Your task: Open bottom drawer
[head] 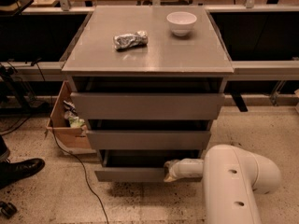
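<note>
A grey cabinet (147, 59) with three handleless drawers stands in the middle of the camera view. The bottom drawer (128, 173) has the slimmest front panel and is pulled out a little, with a dark gap above it. The mid-sized drawer front (147, 139) and the tallest drawer front (147, 106) sit above it. My gripper (168, 171) is at the right part of the bottom drawer's front, at its top edge, on the end of my white arm (233, 181), which comes in from the lower right.
A white bowl (181, 22) and a crumpled foil bag (130, 40) lie on the cabinet top. A cardboard box (65, 122) with rubbish stands left of the cabinet, a cable (79, 171) runs over the floor, and a person's black shoe (18, 169) is at the far left.
</note>
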`<state>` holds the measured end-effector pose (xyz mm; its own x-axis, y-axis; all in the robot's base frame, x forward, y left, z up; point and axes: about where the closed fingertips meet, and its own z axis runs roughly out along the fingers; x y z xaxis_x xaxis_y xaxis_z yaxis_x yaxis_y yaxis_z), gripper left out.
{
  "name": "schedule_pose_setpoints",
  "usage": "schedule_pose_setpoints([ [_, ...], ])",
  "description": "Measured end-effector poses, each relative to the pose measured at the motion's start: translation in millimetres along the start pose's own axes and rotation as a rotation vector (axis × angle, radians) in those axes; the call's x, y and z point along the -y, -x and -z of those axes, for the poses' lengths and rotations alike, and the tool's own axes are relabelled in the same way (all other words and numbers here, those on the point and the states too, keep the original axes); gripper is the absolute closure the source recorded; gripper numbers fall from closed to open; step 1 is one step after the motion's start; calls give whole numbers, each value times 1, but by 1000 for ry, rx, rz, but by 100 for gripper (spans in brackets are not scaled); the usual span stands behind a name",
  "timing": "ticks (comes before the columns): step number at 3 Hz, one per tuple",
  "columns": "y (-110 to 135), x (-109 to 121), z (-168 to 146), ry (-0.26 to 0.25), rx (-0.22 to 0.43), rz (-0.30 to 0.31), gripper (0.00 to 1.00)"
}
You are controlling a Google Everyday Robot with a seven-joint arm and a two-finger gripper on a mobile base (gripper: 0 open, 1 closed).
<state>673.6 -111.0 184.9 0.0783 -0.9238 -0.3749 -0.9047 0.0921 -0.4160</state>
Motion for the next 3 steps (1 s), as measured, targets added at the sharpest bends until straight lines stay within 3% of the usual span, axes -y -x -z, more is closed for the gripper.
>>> schedule_pose_setpoints([
  [1, -16, -16, 18, 18, -25, 4, 2],
  [2, -24, -58, 33, 88, -47, 19, 13],
  [3, -28, -85, 41, 137, -62, 35, 27],
])
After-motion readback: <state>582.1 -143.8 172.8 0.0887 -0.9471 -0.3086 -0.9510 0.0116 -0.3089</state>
